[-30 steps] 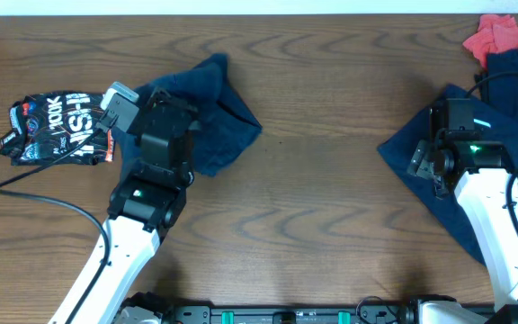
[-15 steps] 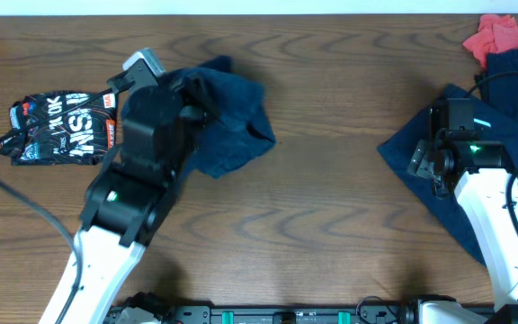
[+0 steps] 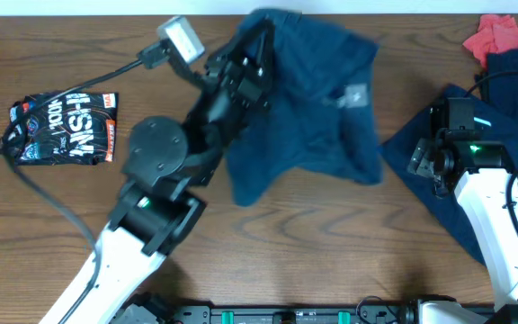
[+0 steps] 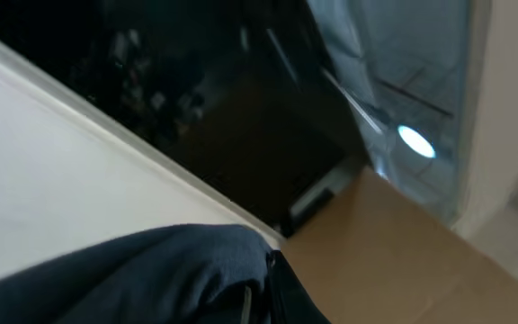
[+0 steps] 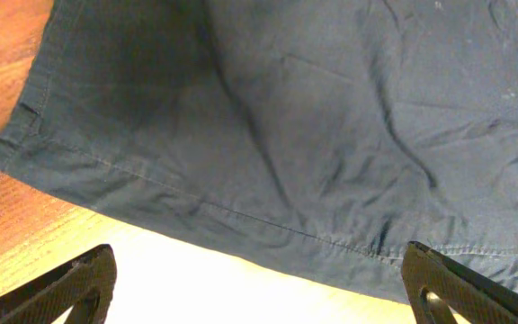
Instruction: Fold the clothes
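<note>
My left gripper (image 3: 252,56) is shut on a large dark navy garment (image 3: 317,117) and holds it raised over the table's back middle. The cloth hangs spread out to the right, and a small grey label (image 3: 354,94) shows on it. In the left wrist view only a bunched fold of this fabric (image 4: 151,279) shows at the jaws (image 4: 259,301); the camera looks up into the room. A second navy garment (image 3: 403,148) lies flat at the right. My right gripper (image 3: 424,166) is open just above its hemmed edge (image 5: 286,117), with both fingers (image 5: 259,288) wide apart.
A black snack bag with white lettering (image 3: 57,126) lies at the left. A red cloth (image 3: 495,34) sits at the back right corner. The left arm's cable (image 3: 34,193) trails across the left of the table.
My left arm has lifted the navy garment off the table and swung it up and to the right, and the cloth has opened out. The right arm has not moved.
</note>
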